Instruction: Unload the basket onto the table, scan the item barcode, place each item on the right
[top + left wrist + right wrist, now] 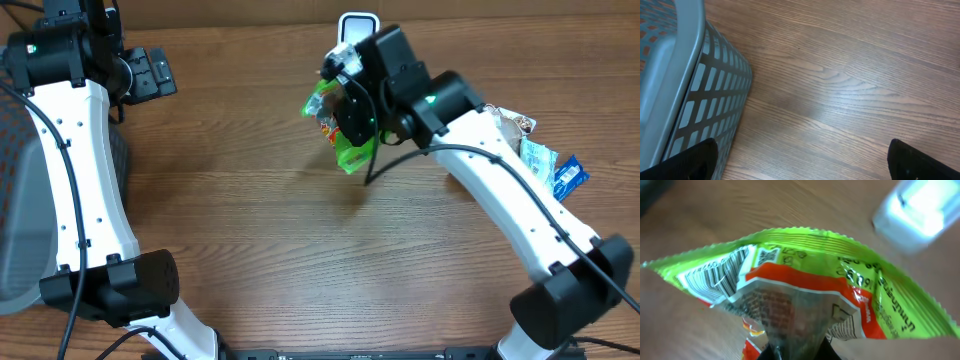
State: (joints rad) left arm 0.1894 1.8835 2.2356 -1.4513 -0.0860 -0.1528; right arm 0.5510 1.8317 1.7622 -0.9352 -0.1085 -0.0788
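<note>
Right arm stretches far; right gripper point(347, 112) clamps green packet point(805, 275) near scanner point(358, 24). Left gripper point(150, 72) hangs spread apart beside basket point(670, 75).

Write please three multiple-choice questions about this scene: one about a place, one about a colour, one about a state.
1. Where does the grey basket stand?
A. at the left side of the table, near the left gripper
B. under the right arm
C. at the table's middle

2. What is the main colour of the packet in the right gripper?
A. blue
B. green
C. black

3. How is the left gripper?
A. shut on a packet
B. shut, empty
C. open, empty

Answers: 1 A, the left wrist view shows it beside that gripper's fingers; 2 B, its edges are bright green; 3 C, its fingers stand far apart.
</note>
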